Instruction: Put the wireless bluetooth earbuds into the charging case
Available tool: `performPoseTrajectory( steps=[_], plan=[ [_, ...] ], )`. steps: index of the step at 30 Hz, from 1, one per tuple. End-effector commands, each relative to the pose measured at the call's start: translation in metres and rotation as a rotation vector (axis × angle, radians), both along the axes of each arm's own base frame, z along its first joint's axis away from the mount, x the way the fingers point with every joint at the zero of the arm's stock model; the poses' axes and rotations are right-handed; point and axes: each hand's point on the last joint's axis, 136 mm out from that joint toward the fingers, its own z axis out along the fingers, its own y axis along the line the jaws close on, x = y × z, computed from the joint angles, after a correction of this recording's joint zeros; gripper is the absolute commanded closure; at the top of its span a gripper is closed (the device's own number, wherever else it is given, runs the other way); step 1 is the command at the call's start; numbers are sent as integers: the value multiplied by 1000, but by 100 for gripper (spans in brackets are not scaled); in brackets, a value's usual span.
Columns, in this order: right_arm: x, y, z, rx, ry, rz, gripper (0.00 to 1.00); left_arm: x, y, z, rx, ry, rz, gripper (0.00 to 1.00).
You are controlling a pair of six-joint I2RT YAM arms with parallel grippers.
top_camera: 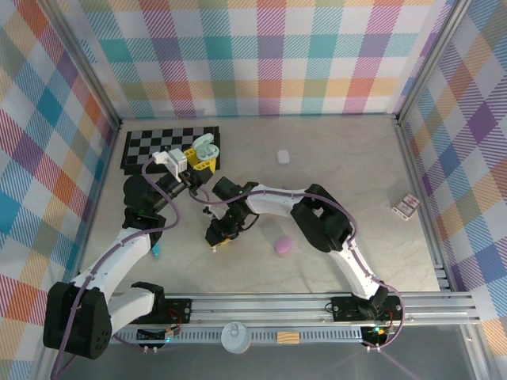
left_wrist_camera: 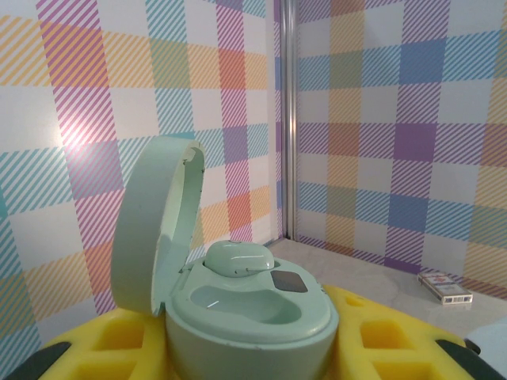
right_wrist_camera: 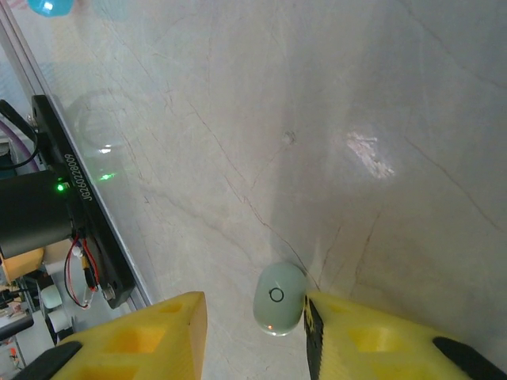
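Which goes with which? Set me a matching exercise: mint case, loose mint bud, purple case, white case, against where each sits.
1 mint case
2 loose mint bud
3 purple case
4 white case

A far half of the table, right of the checkered mat
B lid open, in the left pincer
C on the table, inside the open right pincer
D near half of the table

Pairs: 1-B, 2-C, 3-D, 4-A

The charging case (left_wrist_camera: pixel 249 317) is cut off by the lower edge, its base hidden between yellow fingers (left_wrist_camera: pixel 432 348); the print on the small box (left_wrist_camera: pixel 445 287) is too blurred to read
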Motion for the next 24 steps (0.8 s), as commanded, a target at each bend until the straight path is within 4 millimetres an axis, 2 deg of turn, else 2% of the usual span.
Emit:
performPoseTrajectory(
  steps=[1,11,18,24],
  plan=[
    [-2,1,-8,-41,22,-4,63,-6,2,17,-9,-65,-6,69],
    [0,-1,-19,-97,22,-27,67,-8,2,18,-3,-70,0,69],
    [-1,-3,-21,-109,19,-30,76,-7,3,17,-2,-69,3,69],
    [0,-3,-18,-101,10,-36,78,-6,2,16,-1,-65,4,69]
  ],
)
